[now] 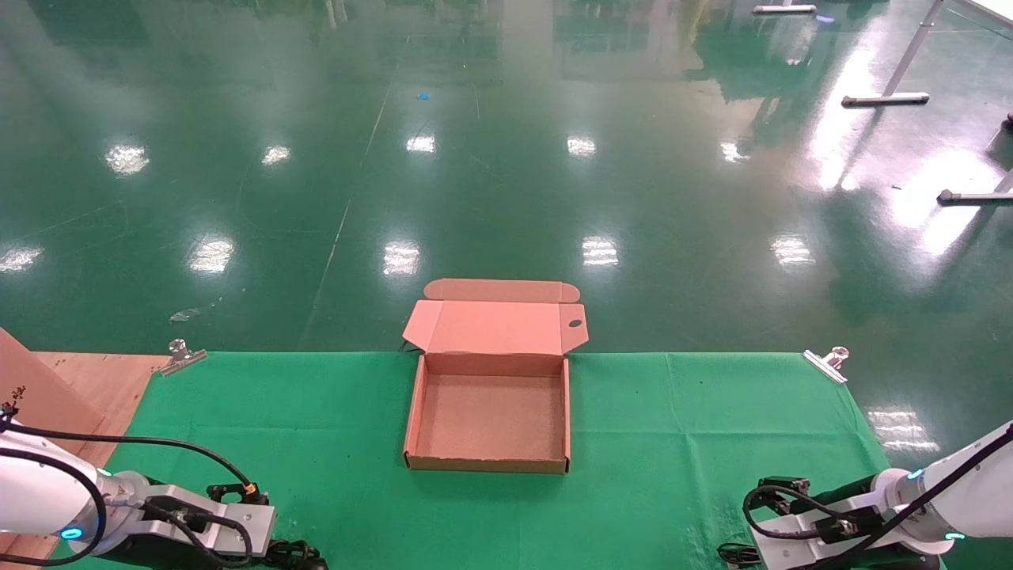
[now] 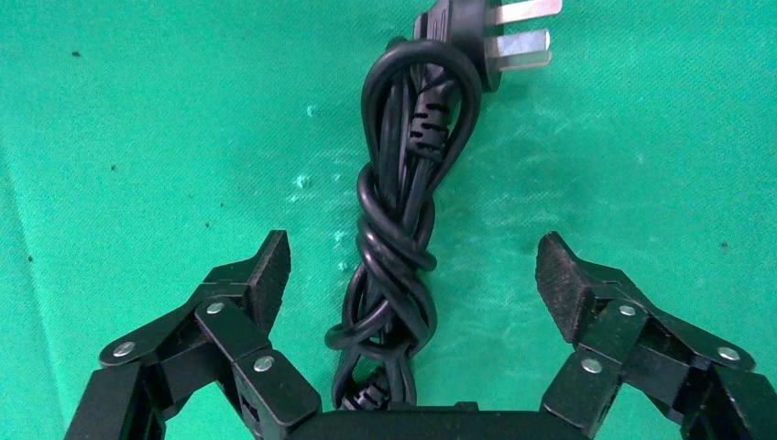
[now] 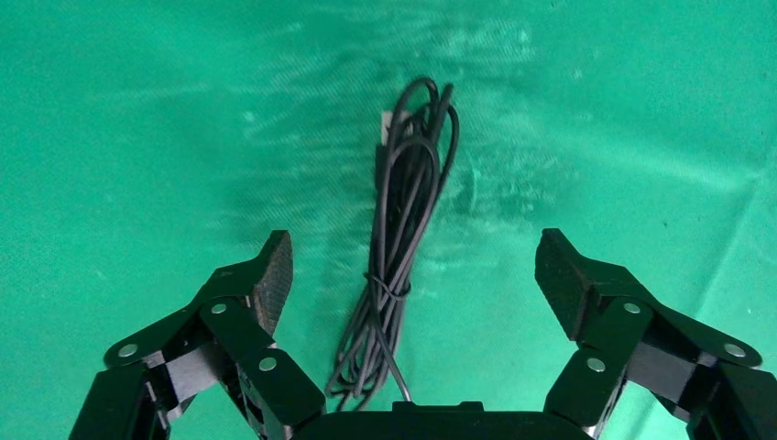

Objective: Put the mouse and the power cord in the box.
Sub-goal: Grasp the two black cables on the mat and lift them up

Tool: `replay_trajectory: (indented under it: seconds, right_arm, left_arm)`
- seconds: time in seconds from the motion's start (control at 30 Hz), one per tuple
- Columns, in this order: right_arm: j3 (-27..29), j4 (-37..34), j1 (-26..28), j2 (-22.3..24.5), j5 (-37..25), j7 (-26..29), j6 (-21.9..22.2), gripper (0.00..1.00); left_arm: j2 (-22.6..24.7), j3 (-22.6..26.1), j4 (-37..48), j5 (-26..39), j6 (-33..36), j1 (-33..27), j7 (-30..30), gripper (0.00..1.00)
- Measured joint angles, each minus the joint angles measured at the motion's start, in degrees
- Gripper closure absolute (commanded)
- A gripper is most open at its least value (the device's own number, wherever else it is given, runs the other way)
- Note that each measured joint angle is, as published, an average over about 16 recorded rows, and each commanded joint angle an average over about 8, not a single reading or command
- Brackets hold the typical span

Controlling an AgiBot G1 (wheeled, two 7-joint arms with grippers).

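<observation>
Shallow square brown cardboard mailer box sits open mid-table on the green cloth, flap lid folded back toward the far edge, small round hole near the lid's right corner. Nothing lies inside it. No print or label readable on the cardboard.

Left gripper low over the cloth at the near-left corner of the table, fingers spread wide, straddling the thick black bundled power cord. Cord is knotted on itself, lies flat on the cloth between the fingers, touching neither pad. Its black plug with flat metal prongs points to the right. No writing legible on plug or cable.

Right gripper low at the near-right corner, fingers likewise spread apart, either side of a thin black wire bundle tied at the middle, lying on the cloth, not touched. A small pale tag sits at the wire's far end; text unreadable. The mouse body itself can't be made out in any view.

Two metal clips pin the cloth at the far corners. Bare wooden board beside the cloth at left.
</observation>
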Motion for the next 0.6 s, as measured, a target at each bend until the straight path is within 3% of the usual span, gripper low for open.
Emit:
replay_trajectory:
  seconds: [0.6]
  right_arm:
    - [0.5, -4.8, 1.7, -0.6, 0.8, -4.8, -1.0, 1.00]
  left_arm:
    - [0.9, 0.2, 3.5, 0.3, -0.2, -1.2, 1.6, 1.00]
